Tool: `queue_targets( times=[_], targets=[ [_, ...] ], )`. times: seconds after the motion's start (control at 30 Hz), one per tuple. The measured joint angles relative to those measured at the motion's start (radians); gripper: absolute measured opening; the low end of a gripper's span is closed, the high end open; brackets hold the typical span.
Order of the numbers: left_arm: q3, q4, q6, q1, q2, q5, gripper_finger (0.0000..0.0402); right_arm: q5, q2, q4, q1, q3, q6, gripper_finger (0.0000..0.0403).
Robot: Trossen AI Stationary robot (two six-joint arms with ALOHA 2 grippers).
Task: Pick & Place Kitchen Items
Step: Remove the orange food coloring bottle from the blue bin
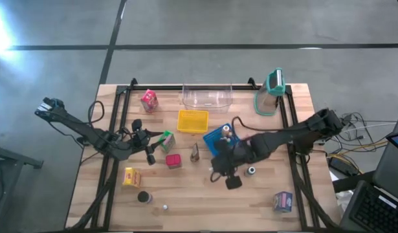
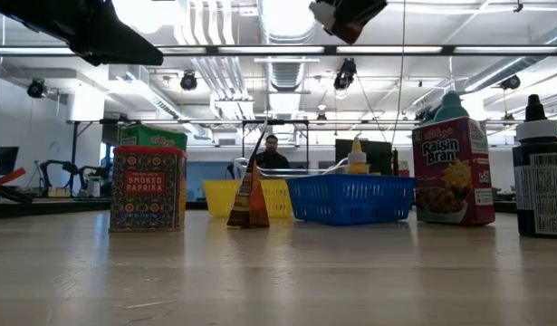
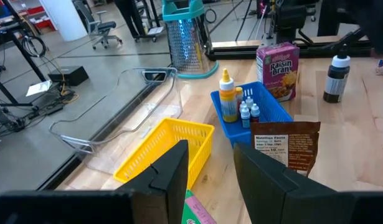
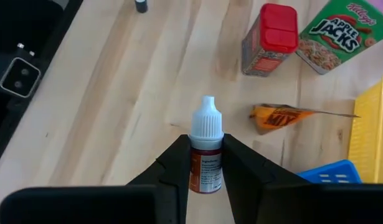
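Right wrist view: my right claw (image 4: 205,163) is clenched on a small dropper bottle (image 4: 205,154), white cap pointing away from the wrist, carried clear above the table (image 4: 104,118). So I'd call this the carry step, bottle picked and not yet placed.

Below it I see the red-lidded spice tin (image 4: 269,38), the Apple Jacks carton (image 4: 331,34) and an orange-brown packet (image 4: 284,117); a corner of the blue basket (image 4: 325,172) sits just beside the claw.

High view puts the right arm reaching across from the right edge, wrist over the middle of the table, just front of the blue basket (image 1: 212,138), which already holds a yellow bottle (image 3: 227,98) and several small droppers (image 3: 248,113). My guess for the next move: shift over the basket, lower, then release. Risk: clipping the bottles already inside.

Left claw (image 3: 210,171) is released, fingers apart with nothing between them, hovering above the green carton (image 1: 166,140) near the left-centre, facing the yellow basket (image 3: 160,146). Left arm looks like it's waiting.

Remaining items are scattered: pink carton (image 1: 149,99), yellow carton (image 1: 131,177), purple carton (image 1: 283,201).
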Motion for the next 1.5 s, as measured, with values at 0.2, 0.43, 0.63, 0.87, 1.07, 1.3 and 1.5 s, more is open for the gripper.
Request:
queue_targets(
  times=[0.2, 0.43, 0.63, 0.87, 1.07, 1.3, 1.5],
  targets=[
    [0.0, 0.0, 0.0, 0.0, 0.0, 0.0, 0.0136, 0.086, 0.0, 0.031, 0.08, -0.032, 0.088, 0.0086],
    [0.0, 0.0, 0.0, 0.0, 0.0, 0.0, 0.0136, 0.139, 0.0, 0.15, 0.158, -0.11, 0.168, 0.0071],
    [0.0, 0.0, 0.0, 0.0, 0.0, 0.0, 0.0136, 0.214, -0.001, 0.295, 0.217, -0.207, 0.223, 0.0086],
    [0.0, 0.0, 0.0, 0.0, 0.0, 0.0, 0.0136, 0.241, -0.012, 0.531, 0.271, -0.371, 0.297, 0.008],
    [-0.002, 0.0, 0.0, 0.0, 0.0, 0.0, 0.0136, 0.284, -0.013, 0.805, 0.309, -0.527, 0.321, 0.0076],
    [-0.004, 0.0, 0.0, 0.0, 0.0, 0.0, 0.0136, 0.344, -0.013, 1.186, 0.361, -0.726, 0.297, 0.0089],
    [-0.015, 0.0, 0.0, 0.0, 0.0, 0.0, 0.0136, 0.349, -0.014, 1.371, 0.384, -0.852, 0.273, 0.0072]
  ],
)
